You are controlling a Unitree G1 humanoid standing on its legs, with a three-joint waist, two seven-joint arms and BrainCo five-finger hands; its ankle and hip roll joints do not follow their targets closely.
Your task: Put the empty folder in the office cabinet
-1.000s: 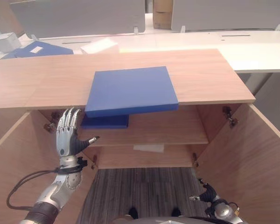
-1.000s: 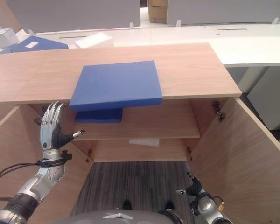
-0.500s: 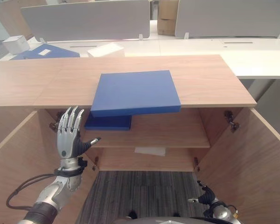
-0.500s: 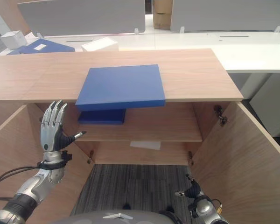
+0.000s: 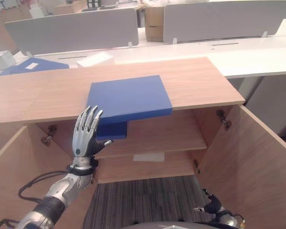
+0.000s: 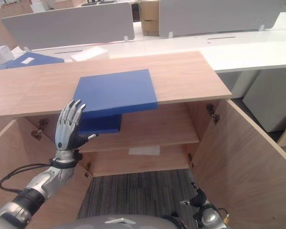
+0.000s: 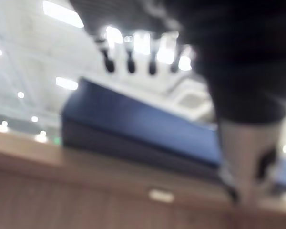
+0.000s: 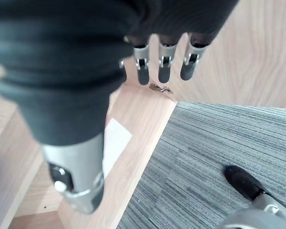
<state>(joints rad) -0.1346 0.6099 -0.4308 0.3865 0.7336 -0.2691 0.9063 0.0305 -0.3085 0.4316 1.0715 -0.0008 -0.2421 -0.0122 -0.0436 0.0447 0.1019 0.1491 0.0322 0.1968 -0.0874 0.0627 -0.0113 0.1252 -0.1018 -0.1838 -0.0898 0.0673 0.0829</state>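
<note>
Flat blue rectangular folder [image 5: 126,98] lies on the wooden top [image 5: 200,83] of the open wooden cabinet, its near edge overhanging the front; a second blue folder [image 5: 112,131] rests on the upper shelf [image 5: 167,136] beneath. Left hand [image 5: 86,136] is raised just beside the overhanging edge, fingers straight and spread, holding nothing. Right hand [image 6: 200,200] hangs low over the grey carpet [image 5: 143,200], fingers relaxed and empty.

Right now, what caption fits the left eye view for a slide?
Open left hand raised below the blue folder overhanging the cabinet top, doors open.
</note>
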